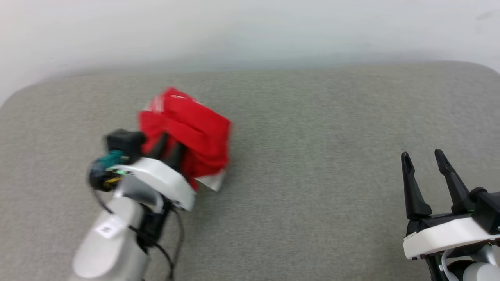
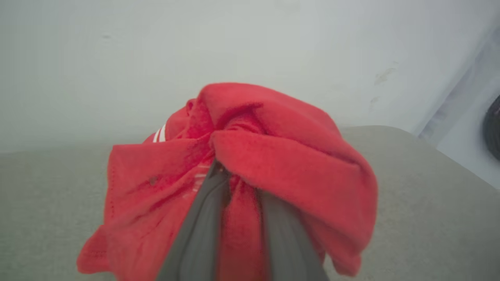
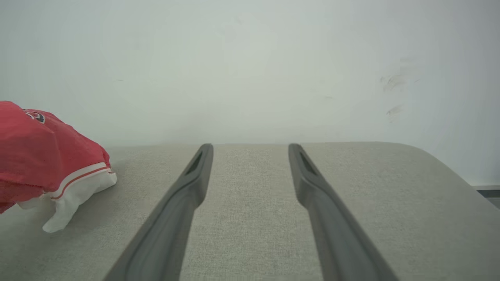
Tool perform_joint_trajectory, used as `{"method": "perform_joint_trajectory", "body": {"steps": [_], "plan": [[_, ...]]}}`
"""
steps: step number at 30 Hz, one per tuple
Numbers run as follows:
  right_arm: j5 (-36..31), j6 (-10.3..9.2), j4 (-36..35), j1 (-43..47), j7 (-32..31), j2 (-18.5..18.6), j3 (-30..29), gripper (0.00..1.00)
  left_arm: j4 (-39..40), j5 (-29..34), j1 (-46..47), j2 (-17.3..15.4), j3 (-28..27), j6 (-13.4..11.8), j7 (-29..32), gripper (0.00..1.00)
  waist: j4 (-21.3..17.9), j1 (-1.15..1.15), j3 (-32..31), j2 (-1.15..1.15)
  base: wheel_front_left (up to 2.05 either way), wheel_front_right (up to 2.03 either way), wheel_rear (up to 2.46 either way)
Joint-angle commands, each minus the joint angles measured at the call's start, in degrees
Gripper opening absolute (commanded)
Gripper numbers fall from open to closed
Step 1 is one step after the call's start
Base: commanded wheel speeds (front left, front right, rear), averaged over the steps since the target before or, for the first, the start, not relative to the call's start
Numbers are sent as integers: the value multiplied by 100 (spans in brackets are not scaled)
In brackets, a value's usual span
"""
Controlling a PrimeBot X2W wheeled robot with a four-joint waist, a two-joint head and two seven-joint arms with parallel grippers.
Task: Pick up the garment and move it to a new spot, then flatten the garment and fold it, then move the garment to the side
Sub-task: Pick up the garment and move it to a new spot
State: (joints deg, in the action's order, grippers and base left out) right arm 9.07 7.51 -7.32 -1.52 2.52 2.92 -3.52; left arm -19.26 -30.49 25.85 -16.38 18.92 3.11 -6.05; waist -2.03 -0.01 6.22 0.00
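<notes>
The left tool [image 1: 168, 147] is pinched shut into the garment [image 1: 195, 128] — a red bunch, apparently lifted just off the grey table [image 1: 312, 187], though blur makes that uncertain. The right tool [image 1: 423, 155] waits well to the garment's right, fingers spread and empty — the left arm is far nearer.

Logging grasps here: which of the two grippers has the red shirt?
The left gripper: its fingers pinch the bunched red garment. The right gripper stands open and empty, well apart from it.
</notes>
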Motion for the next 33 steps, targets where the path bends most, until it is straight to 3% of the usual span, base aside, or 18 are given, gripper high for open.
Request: {"method": "perform_joint_trajectory", "body": {"steps": [1, 12, 21, 22, 23, 24, 27, 33], "plan": [[57, -4, -9, 32, 32, -6, -7, 100, 133, 72, -73, 59, 151, 29, 118, 0, -189, 1, 70, 0, 0, 0, 0], [149, -4, 25, -194, 214, -7, 69, 100, 915, 411, -50, 551, 1933, 382, 1046, 0, -802, 1, 621, 0, 0, 0, 0], [248, -5, 216, -302, 393, -7, 113, 100, 466, 318, -200, 467, 3021, 435, 1301, 0, -884, 1, 817, 0, 0, 0, 0], [236, -5, 232, -316, 407, -7, 101, 100, 425, 325, -172, 460, 3087, 436, 1290, 27, -859, 1, 807, 0, 0, 0, 0], [218, -5, 245, -314, 411, -7, 87, 100, 403, 317, -134, 476, 3136, 438, 1230, 83, -826, 1, 790, 0, 0, 0, 0], [205, -4, 259, -304, 412, -7, 78, 100, 398, 298, -101, 498, 3173, 439, 1152, 100, -793, 1, 763, 0, 0, 0, 0], [161, -5, 274, -285, 380, -6, 83, 100, 452, 225, -76, 551, 3104, 434, 816, 100, -697, 1, 631, 0, 0, 0, 0], [78, -4, 214, -165, 261, -7, -5, 100, 768, 302, -61, 483, 2808, 196, 192, 100, -377, 1, 369, 0, 0, 0, 0]]}}
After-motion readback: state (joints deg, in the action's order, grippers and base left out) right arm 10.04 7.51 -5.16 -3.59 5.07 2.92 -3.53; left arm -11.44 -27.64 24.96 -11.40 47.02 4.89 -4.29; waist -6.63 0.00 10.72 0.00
